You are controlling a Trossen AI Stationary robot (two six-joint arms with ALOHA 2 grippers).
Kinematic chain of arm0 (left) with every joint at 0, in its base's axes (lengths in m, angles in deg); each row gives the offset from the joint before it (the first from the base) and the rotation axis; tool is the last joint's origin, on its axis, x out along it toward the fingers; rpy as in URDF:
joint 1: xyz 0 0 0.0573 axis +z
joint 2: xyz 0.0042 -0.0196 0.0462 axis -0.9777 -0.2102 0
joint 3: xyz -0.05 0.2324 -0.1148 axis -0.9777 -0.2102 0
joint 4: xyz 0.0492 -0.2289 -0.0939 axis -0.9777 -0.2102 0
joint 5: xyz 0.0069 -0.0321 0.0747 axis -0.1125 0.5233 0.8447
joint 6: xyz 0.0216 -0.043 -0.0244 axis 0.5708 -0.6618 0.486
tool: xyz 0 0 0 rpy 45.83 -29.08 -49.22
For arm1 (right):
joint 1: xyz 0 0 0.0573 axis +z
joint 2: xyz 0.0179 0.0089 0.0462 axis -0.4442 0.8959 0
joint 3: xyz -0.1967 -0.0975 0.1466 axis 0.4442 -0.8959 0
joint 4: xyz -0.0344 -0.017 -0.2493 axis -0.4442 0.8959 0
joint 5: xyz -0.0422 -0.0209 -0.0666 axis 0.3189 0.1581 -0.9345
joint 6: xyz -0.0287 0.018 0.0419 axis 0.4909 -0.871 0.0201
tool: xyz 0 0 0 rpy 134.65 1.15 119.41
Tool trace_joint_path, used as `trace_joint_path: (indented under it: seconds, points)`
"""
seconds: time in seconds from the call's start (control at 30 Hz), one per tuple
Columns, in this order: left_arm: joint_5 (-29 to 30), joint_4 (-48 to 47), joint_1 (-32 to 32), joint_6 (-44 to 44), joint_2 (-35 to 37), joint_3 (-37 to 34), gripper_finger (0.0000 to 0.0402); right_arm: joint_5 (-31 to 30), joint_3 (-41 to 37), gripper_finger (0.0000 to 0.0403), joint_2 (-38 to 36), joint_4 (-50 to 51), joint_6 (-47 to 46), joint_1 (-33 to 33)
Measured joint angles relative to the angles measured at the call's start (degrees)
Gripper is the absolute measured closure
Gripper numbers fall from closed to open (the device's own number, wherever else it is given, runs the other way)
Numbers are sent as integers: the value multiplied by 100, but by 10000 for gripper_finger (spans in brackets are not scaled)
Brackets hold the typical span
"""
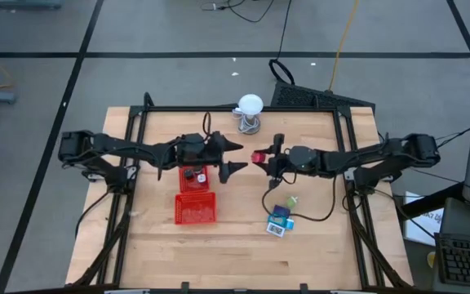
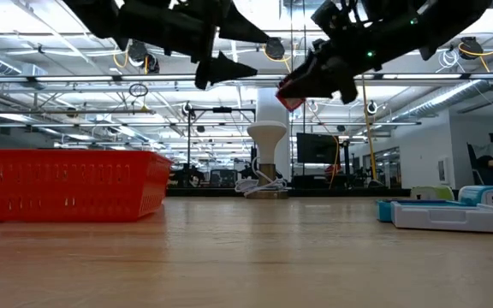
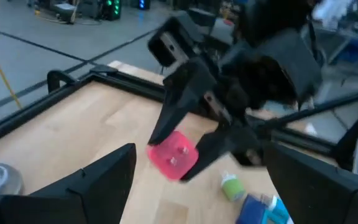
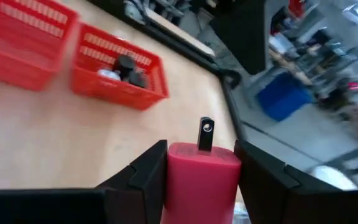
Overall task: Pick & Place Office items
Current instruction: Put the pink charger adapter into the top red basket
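Note:
My right gripper (image 1: pixel 259 158) is shut on a pink-red block (image 4: pixel 202 177) with a small metal prong on its front, held high above the table's middle. It also shows in the low view (image 2: pixel 291 92) and in the left wrist view (image 3: pixel 174 155). My left gripper (image 1: pixel 235 158) is open and empty, facing the block from the table's left with a small gap between them. A teal-blue packet with a white label (image 1: pixel 280 221) and a small green piece (image 1: pixel 290 200) lie flat on the table at the near right. Dark pieces (image 4: pixel 128 67) lie in a red mesh tray (image 1: pixel 192 175). My right gripper pinches the pink-red block by two opposite sides (image 4: pixel 173 171) between its two fingers. The fingers come from the table's right, roughly level and slanting a little down. The block's front end with the prong (image 4: pixel 206 133) sticks out past the fingertips. The block is lifted clear of the table.
Two red mesh trays stand left of centre, one behind the other (image 1: pixel 195 208). A white lamp-like thing with a cord round its solid base is at the far middle. A black cable (image 1: pixel 300 214) loops near the packet. Bare wood lies at the near left.

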Motion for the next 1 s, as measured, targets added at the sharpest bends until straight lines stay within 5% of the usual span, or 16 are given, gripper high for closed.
trace_joint_path:
  seconds: [0.27,0.67,1.0]
  points:
    - [298,10,189,-1188,-169,0,50,-448,3,251,400,-1377,1176,36]
    - [762,214,202,-1247,-336,1,50,-438,7,251,683,-1762,1456,37]
    - [792,3,-10,-987,-1205,933,50,-461,2,249,678,-1846,1433,38]
